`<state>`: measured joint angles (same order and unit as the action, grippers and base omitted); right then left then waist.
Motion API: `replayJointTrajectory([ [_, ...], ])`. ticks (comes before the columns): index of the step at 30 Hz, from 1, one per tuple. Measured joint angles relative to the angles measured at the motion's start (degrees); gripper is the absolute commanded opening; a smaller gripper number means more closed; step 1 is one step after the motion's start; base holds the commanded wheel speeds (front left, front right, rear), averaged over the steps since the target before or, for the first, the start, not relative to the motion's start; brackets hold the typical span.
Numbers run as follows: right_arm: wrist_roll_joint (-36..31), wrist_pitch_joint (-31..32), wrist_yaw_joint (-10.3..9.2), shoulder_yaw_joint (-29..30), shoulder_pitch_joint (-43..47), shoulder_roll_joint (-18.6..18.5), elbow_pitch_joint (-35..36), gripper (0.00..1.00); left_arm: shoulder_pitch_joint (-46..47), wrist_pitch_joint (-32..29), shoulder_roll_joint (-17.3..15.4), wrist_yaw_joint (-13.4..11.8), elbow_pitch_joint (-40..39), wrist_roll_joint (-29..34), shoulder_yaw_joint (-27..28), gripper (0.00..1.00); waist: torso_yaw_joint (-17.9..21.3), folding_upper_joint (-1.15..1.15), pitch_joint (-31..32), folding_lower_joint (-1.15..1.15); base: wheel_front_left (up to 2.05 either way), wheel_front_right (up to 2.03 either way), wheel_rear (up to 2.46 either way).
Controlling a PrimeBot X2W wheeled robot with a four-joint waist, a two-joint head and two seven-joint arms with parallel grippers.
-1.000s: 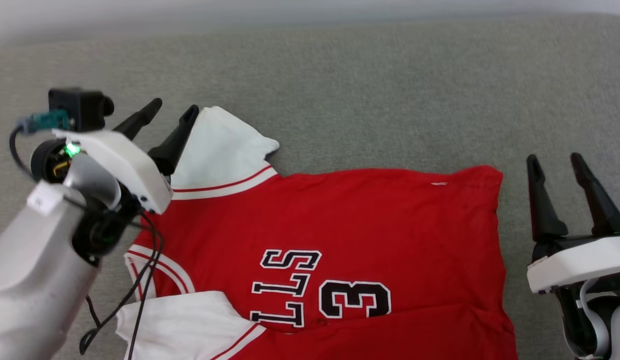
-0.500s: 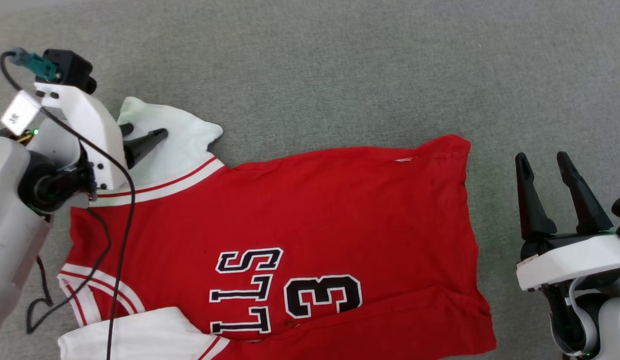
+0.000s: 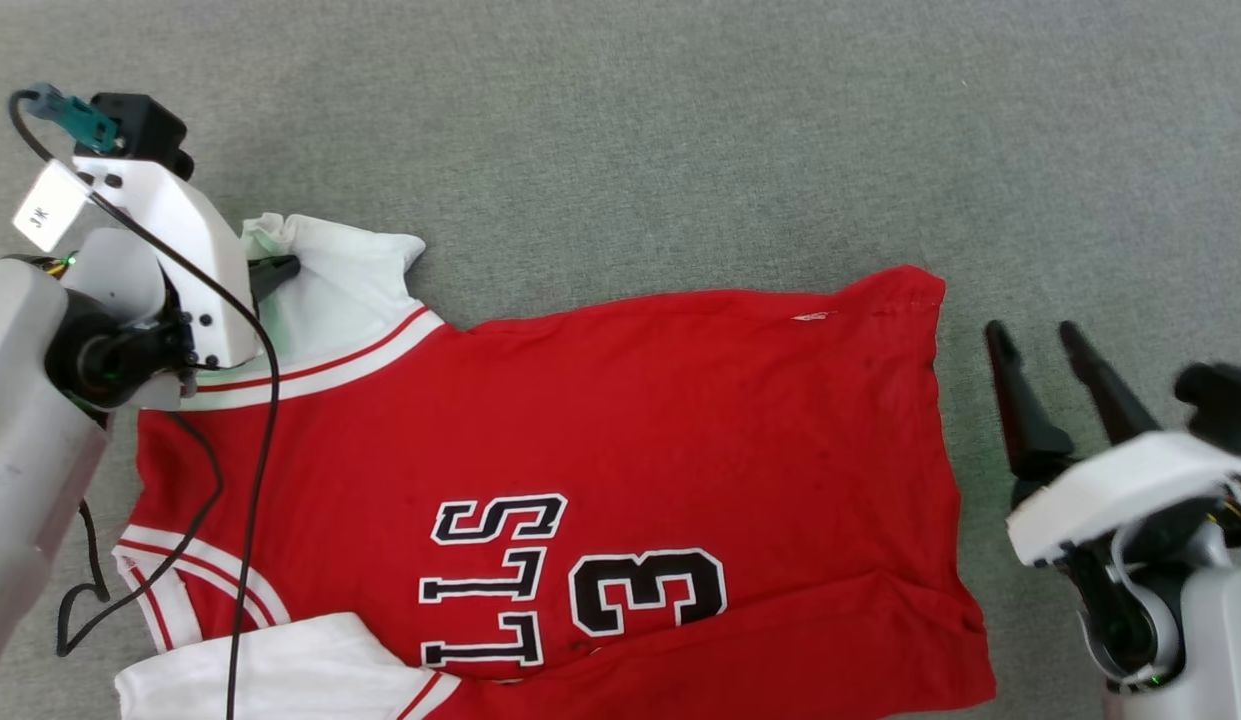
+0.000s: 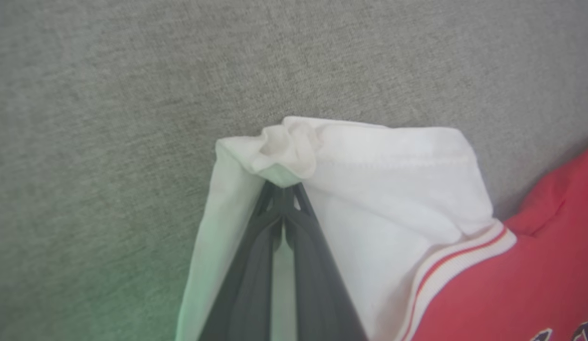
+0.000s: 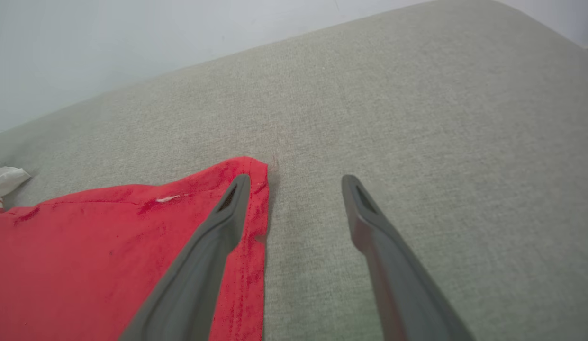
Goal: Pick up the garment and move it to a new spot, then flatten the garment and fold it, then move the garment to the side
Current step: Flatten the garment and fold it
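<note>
Head view: left gripper [image 3: 280,268], angled in from the collar end of the garment [image 3: 580,400], pinches its far white sleeve [image 3: 355,275]; right gripper [image 3: 1030,332] hovers spread beside the hem [image 3: 942,420]. Garment lies lengthwise left-to-right on grey upholstery [image 3: 680,150], collar leftward.

colours: red garment [image 3: 620,400] on a grey woven surface [image 3: 680,150]
body red; upper sleeve [image 3: 350,280] white, its seam with the body white with one thin red stripe; collar [image 3: 180,590] striped red and white; lettering [image 3: 495,580] and numeral black, outlined white; small white fleck near the far hem corner. left gripper [image 3: 288,266]: fingers dark grey, housing white, black cable [image 3: 270,380], teal plug [image 3: 80,118], green glow at the wrist. right gripper [image 3: 1032,332]: same dark fingers, white housing. wall [image 5: 132,38] pale blue-grey.
</note>
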<state>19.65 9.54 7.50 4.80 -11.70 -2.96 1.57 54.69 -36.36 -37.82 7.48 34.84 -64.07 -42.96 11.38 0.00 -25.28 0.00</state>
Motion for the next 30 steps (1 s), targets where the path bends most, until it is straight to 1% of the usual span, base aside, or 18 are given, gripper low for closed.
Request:
replayJointTrajectory([
  [2,0.6,4.4,0.00,-0.3,-1.8,-0.4,-2.3,1.00,0.1,1.6,0.3,0.0,-0.1,0.3,-0.5,0.00,-0.5,0.00,0.5,0.00,0.00,0.00,0.00],
  [8,2.5,16.8,0.00,-2.7,-8.0,-5.1,-8.5,1.00,1.3,5.5,2.0,0.0,-1.7,0.4,-1.8,0.00,-3.3,0.00,2.2,0.00,0.00,0.00,0.00],
  [14,2.5,26.8,0.00,-5.7,-14.2,-8.7,-14.1,1.00,3.7,7.9,1.8,0.0,-5.1,0.4,-3.2,0.00,-6.6,0.00,2.6,0.00,0.00,0.00,0.00],
  [19,2.7,34.2,-0.01,-8.1,-18.1,-10.5,-18.5,1.00,4.5,8.9,1.2,0.0,-7.3,-0.3,-4.4,0.00,-8.6,0.00,1.7,0.00,0.00,0.00,0.00],
  [21,3.1,37.7,-0.01,-8.2,-19.2,-10.9,-20.1,1.00,4.5,9.5,1.2,0.0,-7.9,-0.7,-4.9,0.00,-9.2,0.00,1.3,0.00,0.00,0.00,0.00],
  [22,3.1,38.9,-0.01,-8.2,-19.7,-11.0,-20.5,0.22,4.5,9.9,1.1,0.0,-8.1,-0.8,-5.1,0.00,-9.4,0.00,1.2,0.00,0.00,0.00,0.00],
  [23,3.1,40.0,-0.01,-8.2,-20.1,-11.1,-20.8,0.00,4.5,10.3,1.0,0.0,-8.2,-1.0,-5.3,0.00,-9.6,0.00,1.1,0.00,0.00,0.00,0.00],
  [25,3.1,41.5,-0.01,-7.9,-20.6,-11.1,-21.2,0.00,4.5,11.2,0.8,0.0,-8.3,-1.2,-5.7,0.00,-9.9,0.00,1.1,0.00,0.00,0.00,0.00],
  [27,3.1,41.5,-0.01,-7.8,-20.7,-10.7,-21.1,0.00,4.5,12.3,0.8,0.0,-8.1,-1.4,-6.0,0.00,-10.1,0.00,1.3,0.00,0.00,0.00,0.00],
  [30,2.5,39.1,0.01,-6.9,-20.9,-10.8,-19.8,0.00,4.4,14.8,0.9,0.0,-7.7,-1.2,-6.4,0.00,-10.3,0.00,2.0,0.00,0.00,0.00,0.00],
])
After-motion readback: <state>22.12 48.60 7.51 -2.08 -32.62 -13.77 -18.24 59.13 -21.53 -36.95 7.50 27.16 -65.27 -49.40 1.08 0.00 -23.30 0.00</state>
